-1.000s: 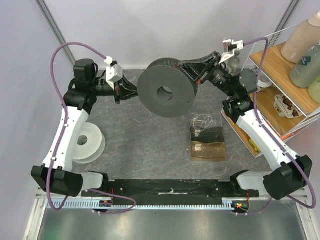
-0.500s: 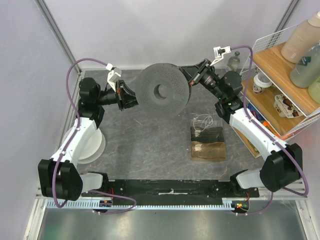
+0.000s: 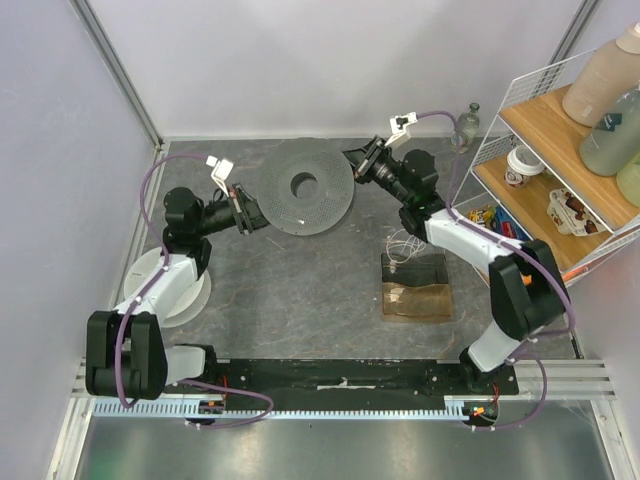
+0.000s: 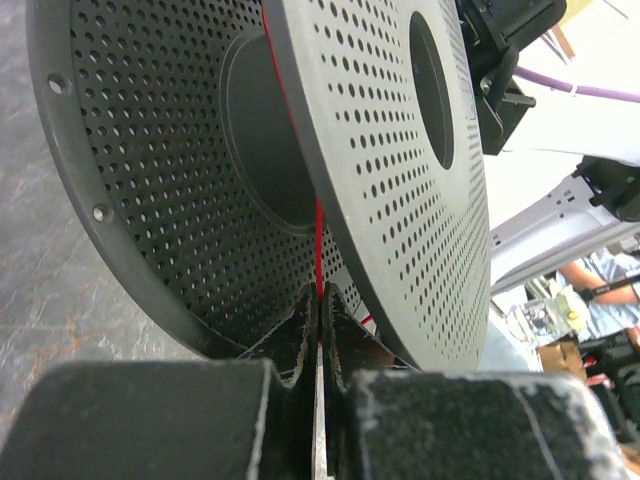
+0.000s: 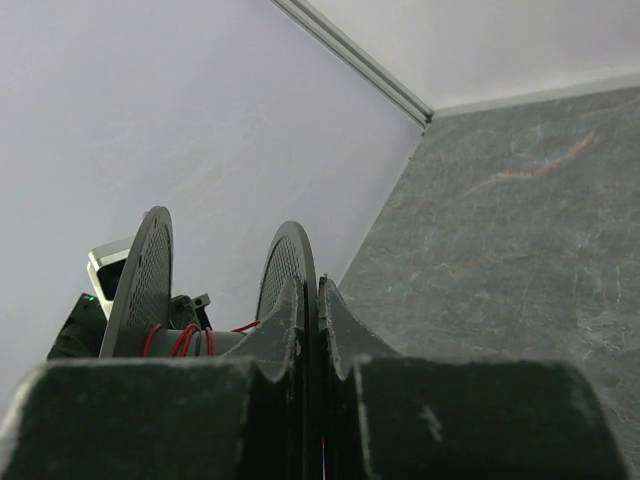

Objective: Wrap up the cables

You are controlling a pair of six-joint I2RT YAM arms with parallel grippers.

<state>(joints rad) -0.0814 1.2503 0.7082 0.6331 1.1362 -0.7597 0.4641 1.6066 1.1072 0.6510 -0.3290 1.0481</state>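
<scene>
2 spools [image 3: 328, 206] | left claw [image 4: 318, 300] pinches 1 red wire [image 4: 319, 240] | right claw [image 5: 311, 290] clamps rim [image 5: 290, 250]

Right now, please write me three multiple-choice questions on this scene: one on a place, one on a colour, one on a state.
1. Where does the white spool lie?
A) on the table, left side
B) on the shelf
C) in the clear box

2. What colour is the wire on the dark spool?
A) blue
B) red
C) yellow

3. How is the left gripper?
A) wide open
B) shut on the wire
C) shut on a bottle

Answers: 1 A, the top view shows it there; 2 B, red turns show between the flanges; 3 B, its fingers pinch it.
</scene>
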